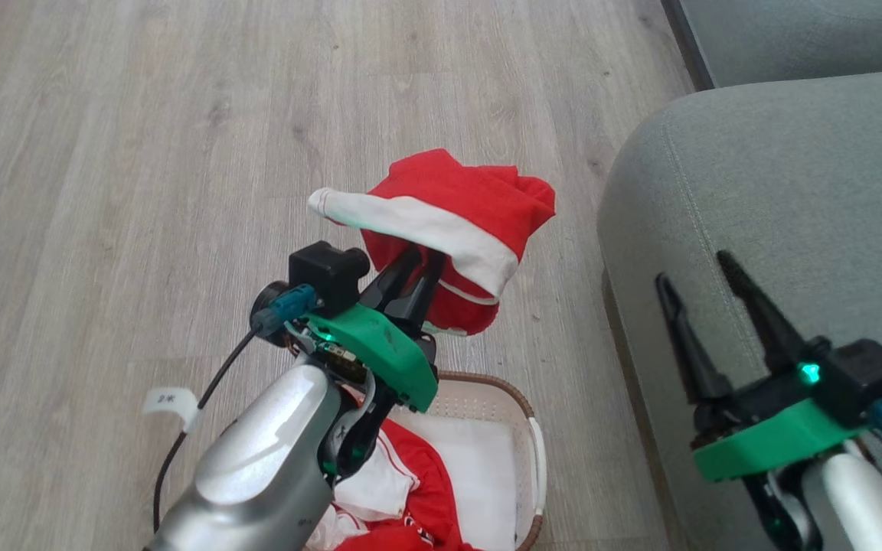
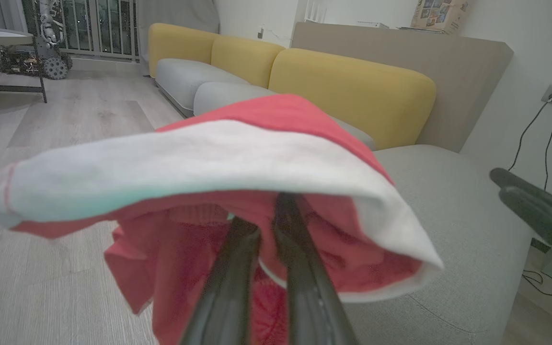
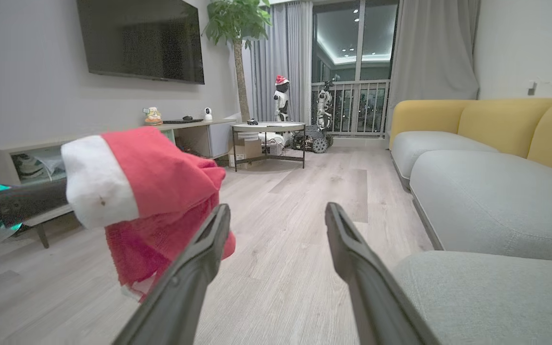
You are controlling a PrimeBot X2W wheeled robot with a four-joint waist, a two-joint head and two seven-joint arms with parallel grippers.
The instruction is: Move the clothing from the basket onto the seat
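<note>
A red garment with a white band point(image 1: 456, 222) hangs in the air above the floor, draped over my left gripper point(image 1: 422, 264), which is shut on it. The left wrist view has the same clothing point(image 2: 237, 163) folded over the two dark fingers point(image 2: 228, 278). More red and white clothing point(image 1: 403, 490) lies in the cream basket point(image 1: 521, 417) below the left arm. The grey-green seat point(image 1: 793, 199) is to the right. My right gripper point(image 1: 697, 283) hovers over the seat's front edge, open and empty. In the right wrist view the held garment point(image 3: 146, 187) hangs left of the open fingers point(image 3: 209, 249).
Pale wood floor point(image 1: 142, 153) spreads left and ahead. A second sofa cushion point(image 1: 793, 30) lies beyond the seat. Yellow sofa backs point(image 2: 352, 91), a TV console point(image 3: 185, 129) and a small round table point(image 3: 266, 129) stand further off. A cable point(image 2: 530, 129) hangs by the wall.
</note>
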